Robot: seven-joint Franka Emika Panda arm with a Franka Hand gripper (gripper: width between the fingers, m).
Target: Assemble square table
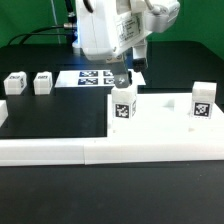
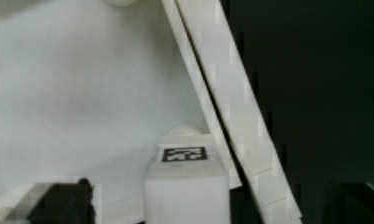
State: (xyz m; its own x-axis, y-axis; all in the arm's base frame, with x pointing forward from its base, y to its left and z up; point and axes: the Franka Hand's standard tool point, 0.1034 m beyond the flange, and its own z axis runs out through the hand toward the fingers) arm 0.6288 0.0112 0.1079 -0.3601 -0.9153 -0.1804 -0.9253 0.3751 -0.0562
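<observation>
The white square slab (image 1: 80, 125) lies flat in the middle of the table and fills most of the wrist view (image 2: 77, 90). A white leg post with a tag (image 1: 123, 106) stands upright on it near its front rim. My gripper (image 1: 122, 84) hangs right over this post. In the wrist view the post (image 2: 187, 175) sits between the jaws of my gripper (image 2: 198, 208). The dark finger (image 2: 63, 205) stands apart from the post, so the gripper is open. A second post (image 1: 200, 100) stands at the slab's front corner on the exterior view's right.
Two more leg posts (image 1: 14, 82) (image 1: 42, 82) lie on the black table at the exterior view's left. The marker board (image 1: 95, 77) lies behind the slab. The long low white border wall (image 1: 110, 152) runs along the front.
</observation>
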